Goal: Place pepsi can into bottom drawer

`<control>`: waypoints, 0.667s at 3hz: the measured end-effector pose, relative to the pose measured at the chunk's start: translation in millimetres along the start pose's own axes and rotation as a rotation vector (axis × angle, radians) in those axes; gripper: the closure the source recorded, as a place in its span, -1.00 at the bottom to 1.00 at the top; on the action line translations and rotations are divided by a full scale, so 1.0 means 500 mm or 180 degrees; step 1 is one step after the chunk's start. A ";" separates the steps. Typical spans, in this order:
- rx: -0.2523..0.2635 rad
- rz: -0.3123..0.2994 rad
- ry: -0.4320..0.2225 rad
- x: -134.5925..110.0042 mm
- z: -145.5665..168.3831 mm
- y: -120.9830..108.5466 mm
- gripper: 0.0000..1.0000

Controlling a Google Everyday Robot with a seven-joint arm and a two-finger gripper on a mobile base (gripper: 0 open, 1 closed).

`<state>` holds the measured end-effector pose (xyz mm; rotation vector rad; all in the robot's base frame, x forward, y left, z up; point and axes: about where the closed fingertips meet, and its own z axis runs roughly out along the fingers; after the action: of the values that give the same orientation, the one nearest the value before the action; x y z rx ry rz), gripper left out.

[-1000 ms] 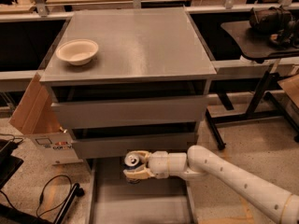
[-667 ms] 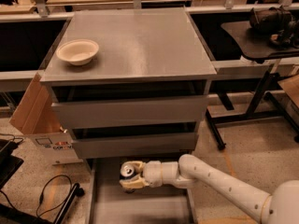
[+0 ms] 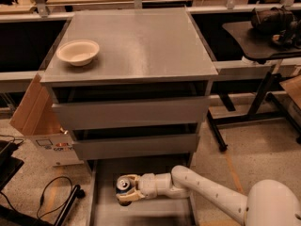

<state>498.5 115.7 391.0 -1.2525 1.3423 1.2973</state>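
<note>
The pepsi can (image 3: 124, 184), dark blue with a silver top, is held in my gripper (image 3: 126, 190) low over the bottom drawer (image 3: 146, 213). The drawer is pulled out at the foot of the grey cabinet, a shallow grey tray with low side walls. My white arm (image 3: 207, 194) reaches in from the lower right and the gripper sits over the drawer's left-middle part. The fingers (image 3: 129, 179) are shut around the can. I cannot tell whether the can touches the drawer floor.
A cream-white bowl (image 3: 78, 52) sits on the cabinet top (image 3: 141, 41) at the left. Two upper drawers (image 3: 131, 112) are closed. A cardboard box (image 3: 40, 121) stands left of the cabinet, cables (image 3: 51, 197) lie on the floor, and a black table (image 3: 263, 36) stands at the right.
My gripper with the can has moved to the left and well lower over the bottom drawer, and the arm has stretched further in.
</note>
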 end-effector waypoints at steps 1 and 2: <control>0.0000 0.0000 0.0000 0.000 0.000 0.000 1.00; 0.0010 0.0023 -0.0005 0.029 0.002 -0.014 1.00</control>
<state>503.4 115.7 375.9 -1.2455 1.3484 1.3003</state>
